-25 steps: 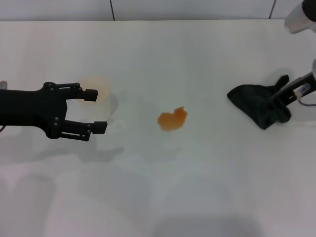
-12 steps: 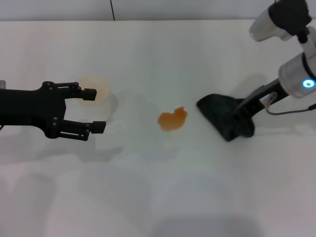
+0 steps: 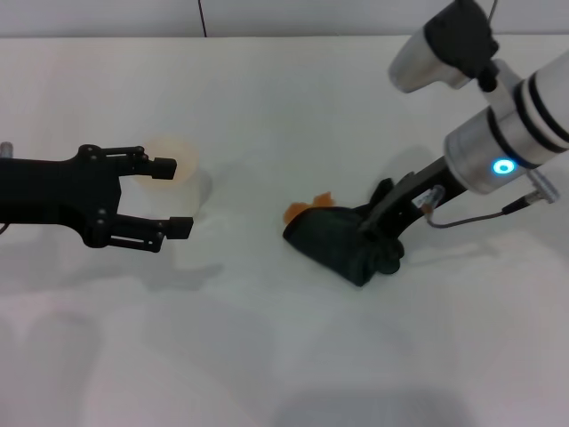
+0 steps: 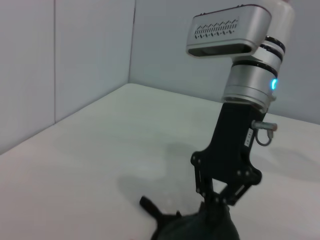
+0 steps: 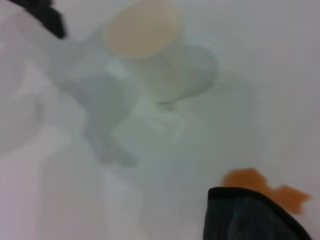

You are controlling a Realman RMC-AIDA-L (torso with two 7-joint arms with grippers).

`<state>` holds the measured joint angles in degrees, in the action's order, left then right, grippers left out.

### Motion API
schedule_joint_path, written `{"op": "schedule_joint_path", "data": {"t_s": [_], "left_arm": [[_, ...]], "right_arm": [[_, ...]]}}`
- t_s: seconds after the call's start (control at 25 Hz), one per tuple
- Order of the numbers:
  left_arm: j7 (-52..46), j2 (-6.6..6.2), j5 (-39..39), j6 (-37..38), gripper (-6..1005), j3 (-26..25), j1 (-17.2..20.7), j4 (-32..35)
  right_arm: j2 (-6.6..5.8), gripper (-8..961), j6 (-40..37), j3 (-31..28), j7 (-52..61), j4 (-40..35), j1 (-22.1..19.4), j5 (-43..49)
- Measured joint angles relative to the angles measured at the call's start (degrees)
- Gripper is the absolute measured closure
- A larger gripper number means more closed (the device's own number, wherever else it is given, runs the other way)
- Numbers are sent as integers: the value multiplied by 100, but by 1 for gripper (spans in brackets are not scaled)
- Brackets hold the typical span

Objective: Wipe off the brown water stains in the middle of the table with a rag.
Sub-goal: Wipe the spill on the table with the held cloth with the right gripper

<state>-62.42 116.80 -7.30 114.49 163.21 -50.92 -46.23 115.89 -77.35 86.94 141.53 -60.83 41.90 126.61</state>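
The black rag [image 3: 338, 240] lies on the white table [image 3: 284, 98] with its leading edge over the brown water stains [image 3: 304, 208], of which only an orange fringe shows. My right gripper [image 3: 375, 228] is shut on the rag's right end. The left wrist view shows that right gripper [image 4: 218, 201] from the front, pinching the rag [image 4: 200, 230]. In the right wrist view the rag [image 5: 247, 216] overlaps the stain [image 5: 260, 184]. My left gripper [image 3: 173, 197] hovers open at the left, holding nothing.
A pale translucent cup [image 3: 171, 162] stands just behind the left gripper's far finger; the right wrist view shows the same cup [image 5: 150, 45]. The table's back edge meets a grey wall [image 3: 356, 16].
My right arm has dragged the rag leftward across the table from the far right onto the stain, covering most of it. The left arm has not moved.
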Motion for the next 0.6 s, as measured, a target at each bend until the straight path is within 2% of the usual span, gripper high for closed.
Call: {"op": "schedule_joint_path", "data": {"t_s": [0.6], "left_arm": [[2, 63, 1, -1, 107, 0, -32, -18]], "right_arm": [[32, 896, 407, 631, 121, 206, 292, -527]]}}
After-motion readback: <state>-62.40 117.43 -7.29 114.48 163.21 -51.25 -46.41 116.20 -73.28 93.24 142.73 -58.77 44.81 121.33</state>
